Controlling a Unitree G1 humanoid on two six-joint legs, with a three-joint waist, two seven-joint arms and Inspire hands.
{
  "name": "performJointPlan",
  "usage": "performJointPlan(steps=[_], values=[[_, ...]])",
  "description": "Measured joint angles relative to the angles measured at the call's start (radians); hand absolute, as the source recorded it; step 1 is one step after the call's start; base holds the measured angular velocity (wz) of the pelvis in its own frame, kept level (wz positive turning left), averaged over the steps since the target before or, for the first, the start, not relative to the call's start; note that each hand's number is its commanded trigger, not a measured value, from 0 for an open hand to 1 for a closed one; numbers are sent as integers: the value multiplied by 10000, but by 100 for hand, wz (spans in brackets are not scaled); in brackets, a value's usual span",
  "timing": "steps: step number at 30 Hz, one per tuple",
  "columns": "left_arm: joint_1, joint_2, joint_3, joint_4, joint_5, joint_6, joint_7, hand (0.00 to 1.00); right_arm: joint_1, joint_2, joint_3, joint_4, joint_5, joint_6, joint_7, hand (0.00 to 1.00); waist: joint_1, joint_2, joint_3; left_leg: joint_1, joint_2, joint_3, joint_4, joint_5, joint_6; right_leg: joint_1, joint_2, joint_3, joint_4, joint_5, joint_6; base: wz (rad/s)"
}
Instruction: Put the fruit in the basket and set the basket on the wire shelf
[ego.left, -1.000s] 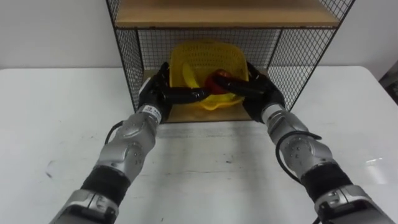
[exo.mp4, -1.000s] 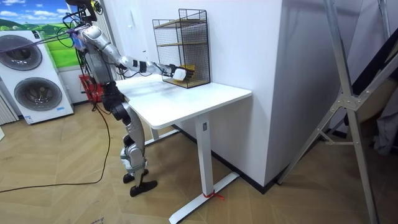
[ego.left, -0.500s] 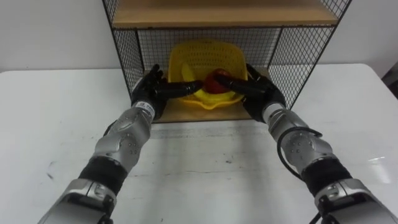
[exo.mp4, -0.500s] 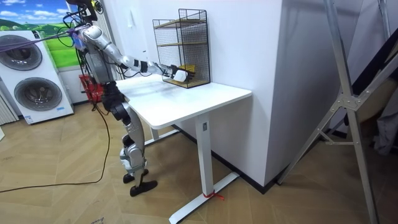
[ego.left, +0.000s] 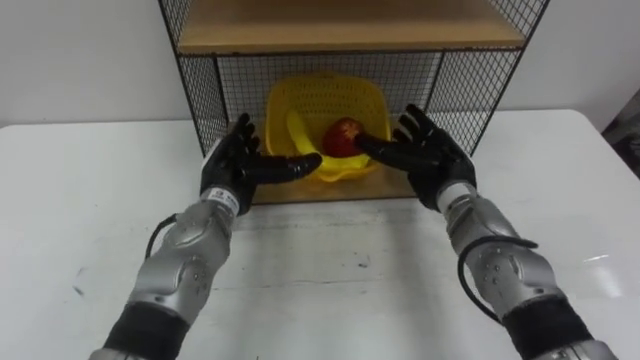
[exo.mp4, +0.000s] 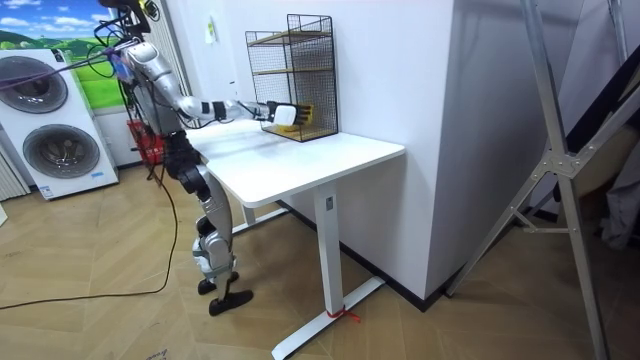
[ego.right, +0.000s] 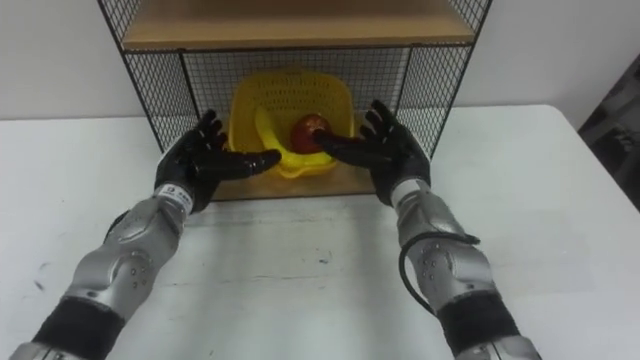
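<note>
Wire shelf (ego.left: 205, 95): black metal mesh, box-shaped, standing at the far edge of the white table (ego.left: 350, 270), against the wall. Three flat wooden boards counted, upper board, middle board and lower board (ego.left: 330, 188). One basket (ego.left: 330, 100), yellow perforated plastic with rounded corners, sits on the lower board inside the mesh, centred. Contents: one banana (ego.left: 297, 135), curved and yellow, at the basket's left; one apple (ego.left: 343, 135), round, red and glossy, touching it on the right. Left hand (ego.left: 235, 165) and right hand (ego.left: 425, 155), dark-fingered on silver forearms, are held at the shelf's front opening on either side of the basket, fingers straight and spread, grasping nothing. Thumb contact with the basket rim cannot be determined.
</note>
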Motion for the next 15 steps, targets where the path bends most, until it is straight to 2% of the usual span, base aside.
performJointPlan(steps=[2, 6, 8, 12, 15], values=[[441, 78, 3, -881, 227, -1, 4, 0, 613, -110, -123, -1044, -518, -29, -25, 0, -12, -10, -4, 66, 11, -17, -7, 3, -5, 122, 18, -18, -116, 29, -32, 0], [930, 192, 50, -1908, 274, -34, 0, 0, 1032, -41, -195, -1603, -1049, -68, 6, 0, -17, -89, -29, 317, 34, 28, -198, 64, -55, 302, 61, 56, -205, 85, -55, -4], [1266, 230, 67, -2346, 624, -212, -22, 0, 1242, -64, -346, -1808, -1441, -100, 15, 0, -19, -118, -39, 392, 44, 25, -240, 73, -66, 397, 72, 50, -242, 94, -69, 0], [1395, 288, 77, -2709, 1383, -227, -24, 0, 1801, -118, -387, -2813, -1902, -192, 64, 0, 31, -139, -11, 332, 98, 50, -294, 88, -95, 413, 138, 93, -377, 176, -107, -1], [1568, 401, 185, -3271, 1382, -242, -24, 0, 1969, -126, -397, -3401, -1955, -229, 261, 0, -20, -96, 19, 352, 112, 75, -309, 97, -108, 398, 145, 71, -423, 195, -126, 0]])
